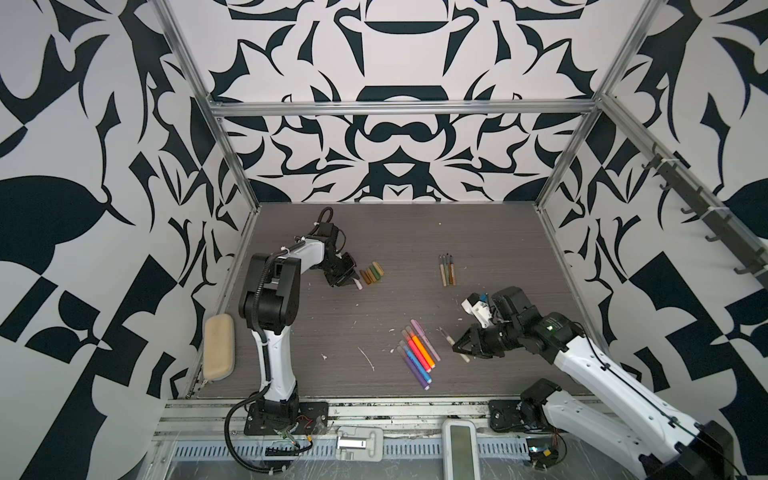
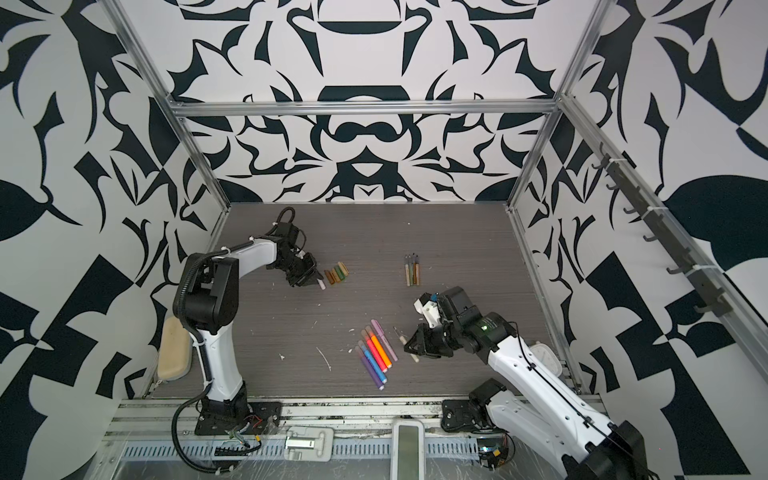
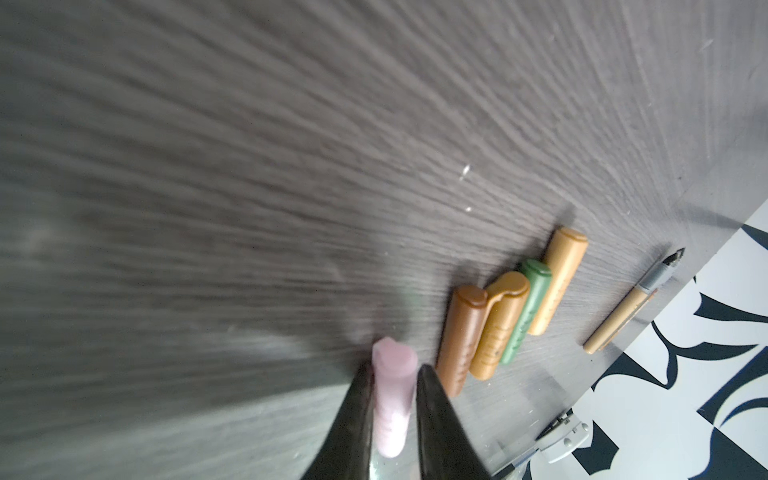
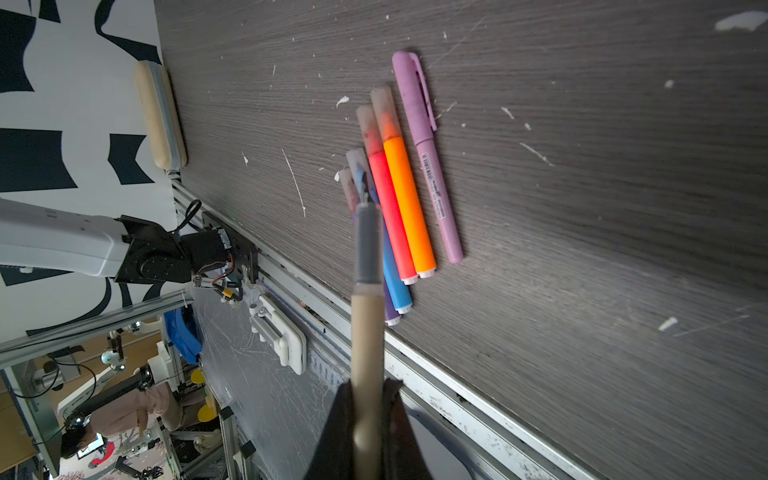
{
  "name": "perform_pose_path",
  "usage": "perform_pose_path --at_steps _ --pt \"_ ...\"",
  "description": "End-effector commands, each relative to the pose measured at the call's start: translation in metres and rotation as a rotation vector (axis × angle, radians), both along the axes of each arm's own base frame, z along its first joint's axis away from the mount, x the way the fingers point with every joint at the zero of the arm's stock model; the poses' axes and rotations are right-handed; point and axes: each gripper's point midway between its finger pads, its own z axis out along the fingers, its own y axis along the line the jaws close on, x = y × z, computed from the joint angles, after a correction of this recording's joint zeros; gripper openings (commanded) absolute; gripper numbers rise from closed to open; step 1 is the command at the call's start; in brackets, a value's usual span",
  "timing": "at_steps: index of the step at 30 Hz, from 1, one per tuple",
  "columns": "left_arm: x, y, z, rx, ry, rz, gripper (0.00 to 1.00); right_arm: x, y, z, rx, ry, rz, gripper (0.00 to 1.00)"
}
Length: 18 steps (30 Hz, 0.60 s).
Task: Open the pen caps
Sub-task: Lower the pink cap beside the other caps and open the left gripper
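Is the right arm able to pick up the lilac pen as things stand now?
Probably not yet. The lilac pen lies close by with nothing between, but the right gripper is shut on a tan pen body, so its jaws are not free.

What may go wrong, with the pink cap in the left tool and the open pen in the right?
The left tool grips the pink cap close beside the brown cap; opening might knock it aside. The right tool holds the uncapped pen close to the capped markers; a swing may smear or scatter them.
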Motion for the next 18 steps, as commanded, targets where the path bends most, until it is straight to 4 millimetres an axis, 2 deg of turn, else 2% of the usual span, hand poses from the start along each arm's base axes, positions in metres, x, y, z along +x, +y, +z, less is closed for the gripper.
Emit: perform_pose_path --at_steps 1,18 --pt "-0.0106 -0.0008 -0.0127 -0.012 0.053 0.011 0.22 0.0004 -0.0018 0.0008 0.001 -0.01 -0.017 0.0" --pt "-0.0013 -0.0058 -0.0194 -0.035 0.061 0.046 0.21 -0.0063 -0.0068 -0.0019 -0.012 0.003 -0.025 0.0"
